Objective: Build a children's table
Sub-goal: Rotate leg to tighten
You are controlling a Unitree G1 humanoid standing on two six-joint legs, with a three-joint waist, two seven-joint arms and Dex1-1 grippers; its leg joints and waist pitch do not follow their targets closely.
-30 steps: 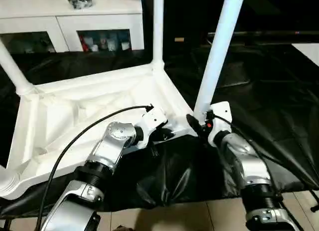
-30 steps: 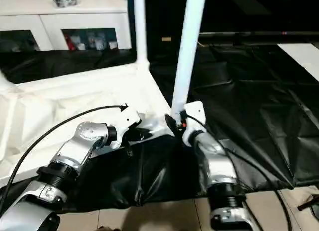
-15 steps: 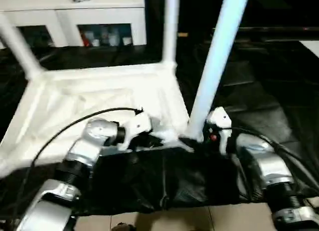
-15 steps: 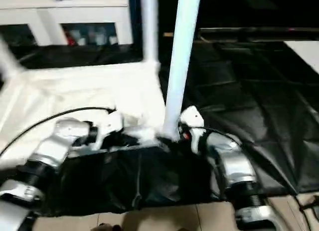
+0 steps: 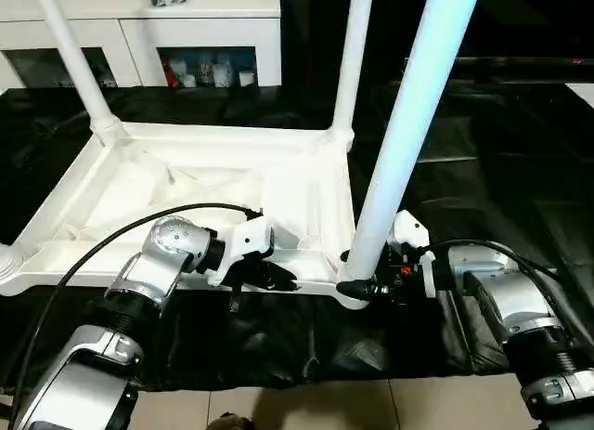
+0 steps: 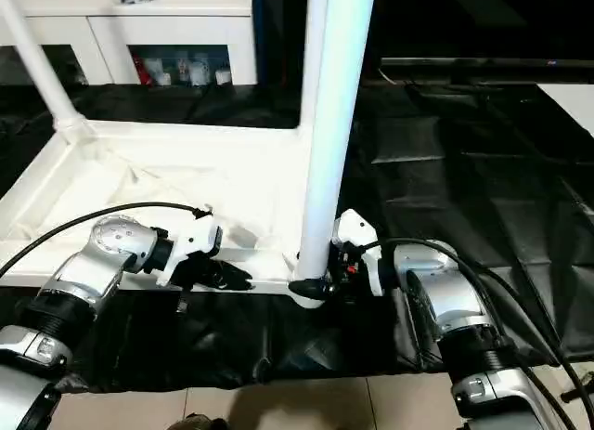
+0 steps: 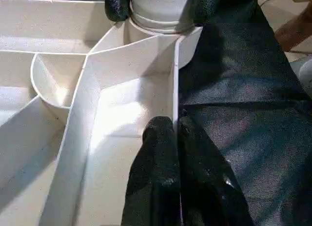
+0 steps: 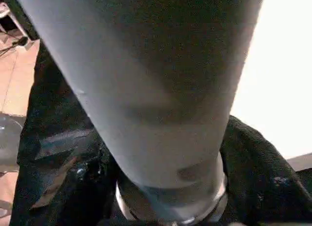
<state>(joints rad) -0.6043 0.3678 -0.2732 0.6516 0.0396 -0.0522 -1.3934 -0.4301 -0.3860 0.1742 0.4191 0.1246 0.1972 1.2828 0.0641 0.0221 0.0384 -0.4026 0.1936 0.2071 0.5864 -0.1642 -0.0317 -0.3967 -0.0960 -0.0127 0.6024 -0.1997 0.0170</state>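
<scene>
Nearest me is a strip of pale tiled floor (image 5: 306,407), then the edge of the work table under its creased black cover (image 5: 483,151). On that cover the white tabletop (image 5: 186,184) lies upside down, ribbed underside up, its long axis running left to right across my view. My left gripper (image 7: 176,133) is closed tight on the near rim wall, one finger on each side of it. My right gripper (image 5: 357,286) has its black fingers (image 7: 117,4) around the base of the near right leg (image 5: 408,123), where it enters the corner socket; whether they press the tube I cannot tell. That leg stands upright, leaning slightly right. Further back two more legs (image 5: 351,63) rise from the far corners. Beyond stands a white glass-door cabinet (image 5: 200,31) against a dark background.
</scene>
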